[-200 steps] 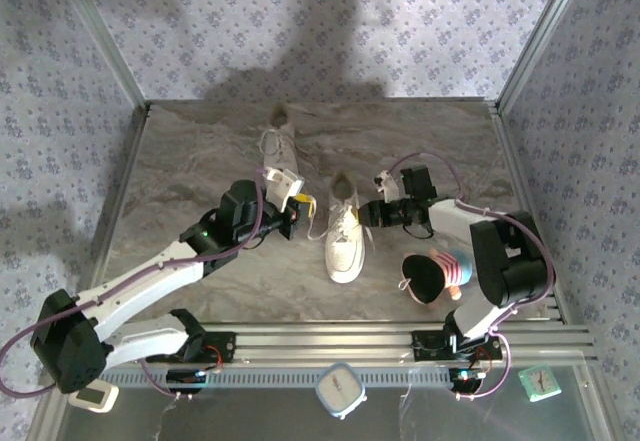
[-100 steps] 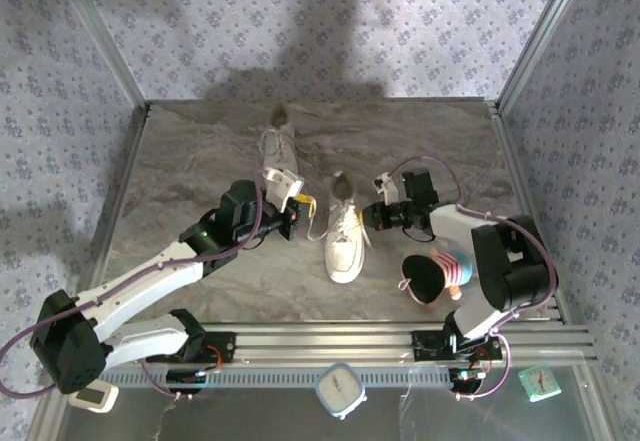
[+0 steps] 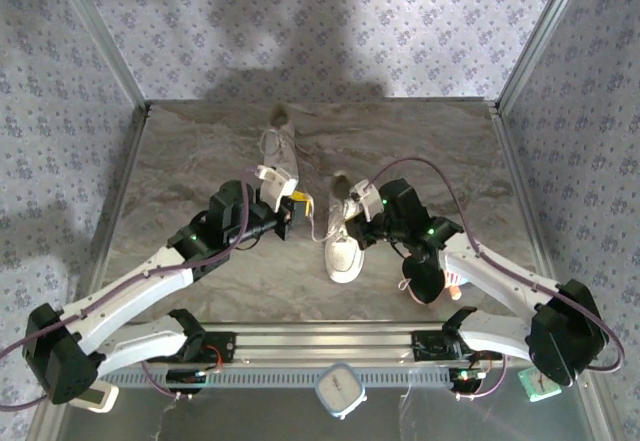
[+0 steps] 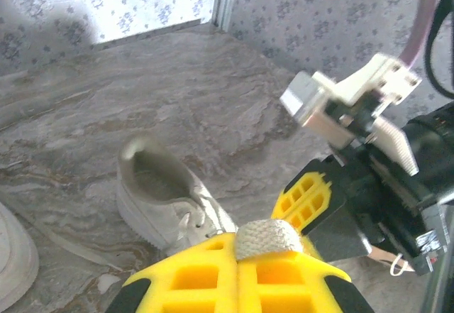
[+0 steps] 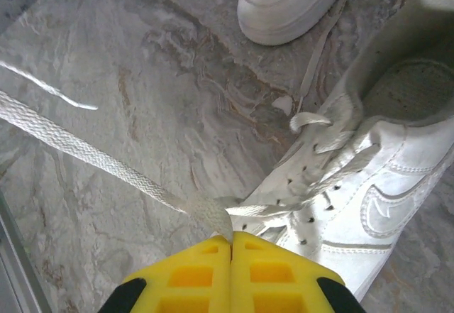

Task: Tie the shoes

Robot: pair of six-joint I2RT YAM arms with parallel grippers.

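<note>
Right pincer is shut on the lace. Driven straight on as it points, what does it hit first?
Past the lace it holds, probably the table, beside the laced flank of the near sneaker; the toe of the other sneaker lies farther on. Depth is unclear.

Both arms angled inward, left pincer [image 4: 237, 245] and right pincer [image 5: 231, 240] pinched tight, near each other

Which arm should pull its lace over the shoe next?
Probably right: the right gripper pinches a lace right by the shoe; the left gripper holds its lace off to the side.
</note>
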